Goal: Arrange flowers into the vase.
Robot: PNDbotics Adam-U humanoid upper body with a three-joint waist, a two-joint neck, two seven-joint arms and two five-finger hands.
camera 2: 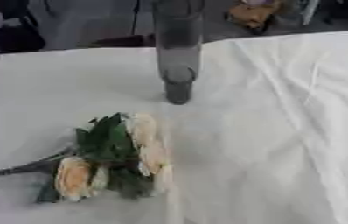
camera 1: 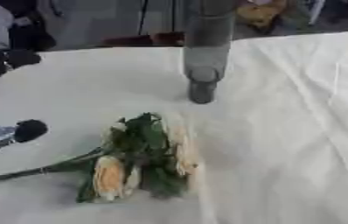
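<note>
Fingers (camera 1: pixel 29 130) left of flowers (camera 1: pixel 143 157), apart

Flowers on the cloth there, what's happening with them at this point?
Nothing is holding them. The bunch of flowers lies flat on the white tablecloth, stems toward the robot's left. The tall grey vase stands upright beyond it, without flowers. Part of the left hand shows at the left edge, clear of the bunch.

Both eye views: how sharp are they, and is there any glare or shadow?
Left eye view: soft all over, flowers smeared, vase blurred; left hand dark at the edge. Right eye view: equally soft, white tablecloth bright with little detail, faint shadow beside the vase base.
</note>
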